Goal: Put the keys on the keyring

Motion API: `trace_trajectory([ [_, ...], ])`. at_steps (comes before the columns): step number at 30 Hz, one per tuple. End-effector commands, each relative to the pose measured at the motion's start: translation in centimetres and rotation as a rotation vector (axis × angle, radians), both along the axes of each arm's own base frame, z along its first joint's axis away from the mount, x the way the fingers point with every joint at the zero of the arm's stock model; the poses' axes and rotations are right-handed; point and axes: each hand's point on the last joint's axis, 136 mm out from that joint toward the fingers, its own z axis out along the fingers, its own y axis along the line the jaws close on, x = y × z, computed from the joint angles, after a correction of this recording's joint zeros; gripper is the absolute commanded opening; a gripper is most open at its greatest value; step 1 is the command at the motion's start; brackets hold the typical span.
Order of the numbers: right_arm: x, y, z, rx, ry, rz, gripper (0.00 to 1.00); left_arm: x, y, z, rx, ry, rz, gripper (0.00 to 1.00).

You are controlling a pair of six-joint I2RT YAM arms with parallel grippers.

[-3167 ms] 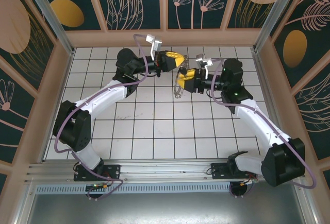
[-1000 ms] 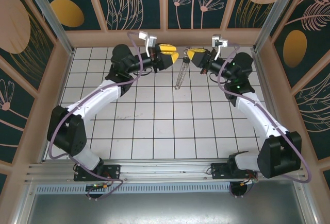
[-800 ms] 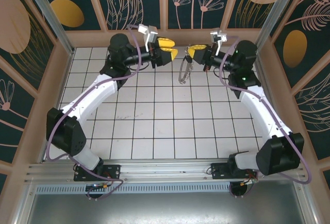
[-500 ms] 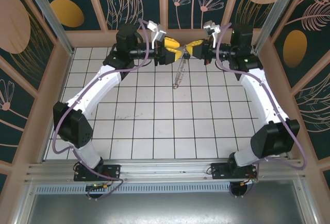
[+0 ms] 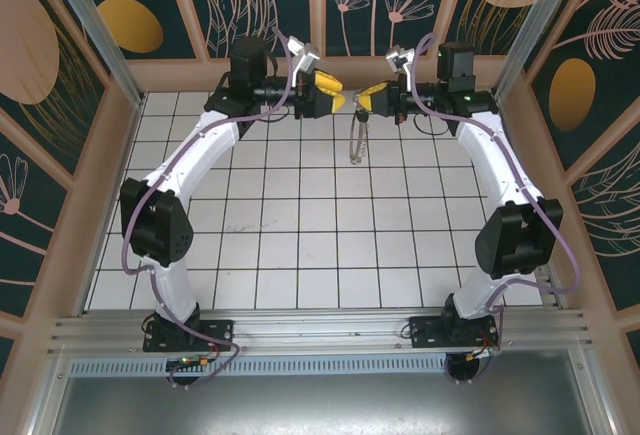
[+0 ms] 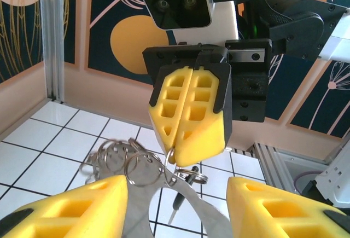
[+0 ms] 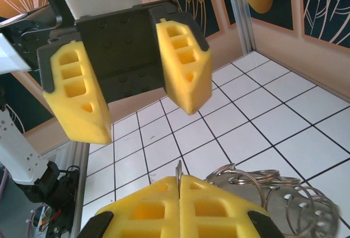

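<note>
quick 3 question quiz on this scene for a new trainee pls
1. True or false: the left gripper has its fingers apart.
2. What holds the keyring? A) the left gripper B) the right gripper C) nothing, it lies flat on the tiles
3. Fill in: the fingers on both grippers are ___ in colour.
Key: 1 true; 2 B; 3 yellow.

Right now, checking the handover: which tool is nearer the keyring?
Right. The right tool is shut on the keyring; the left tool, open, faces it from the opposite side.
</note>
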Motion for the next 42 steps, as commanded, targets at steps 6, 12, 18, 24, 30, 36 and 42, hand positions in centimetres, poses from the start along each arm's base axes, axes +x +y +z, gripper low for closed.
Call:
trace_trajectory([
  [6, -0.7, 0.8, 2.7, 0.047, -0.106, 0.083, 0.0, 0.6, -0.9, 0.0, -0.022, 0.021, -0.087, 0.48],
  [12, -1.0, 1.1, 2.7, 0.049, -0.11, 0.094, 0.0, 0.6, -1.2, -0.2, -0.047, 0.054, -0.12, 0.46],
  [18, -1.2, 1.5, 2.6, 0.052, -0.107, 0.104, 0.0, 0.5, -1.3, -0.1, -0.065, 0.07, -0.133, 0.44],
  [24, -1.1, 1.7, 2.7, 0.056, -0.109, 0.104, 0.0, 0.3, -1.5, -0.4, -0.065, 0.081, -0.147, 0.43],
  [30, -1.1, 1.8, 2.9, 0.059, -0.111, 0.099, 0.0, 0.0, -1.7, -1.1, -0.065, 0.098, -0.153, 0.41],
  [36, -1.1, 1.9, 2.8, 0.06, -0.108, 0.096, 0.0, -0.2, -1.8, -1.1, -0.077, 0.096, -0.149, 0.34],
  [42, -1.2, 2.1, 2.7, 0.059, -0.107, 0.1, 0.0, -0.4, -1.9, -0.6, -0.107, 0.091, -0.153, 0.21],
])
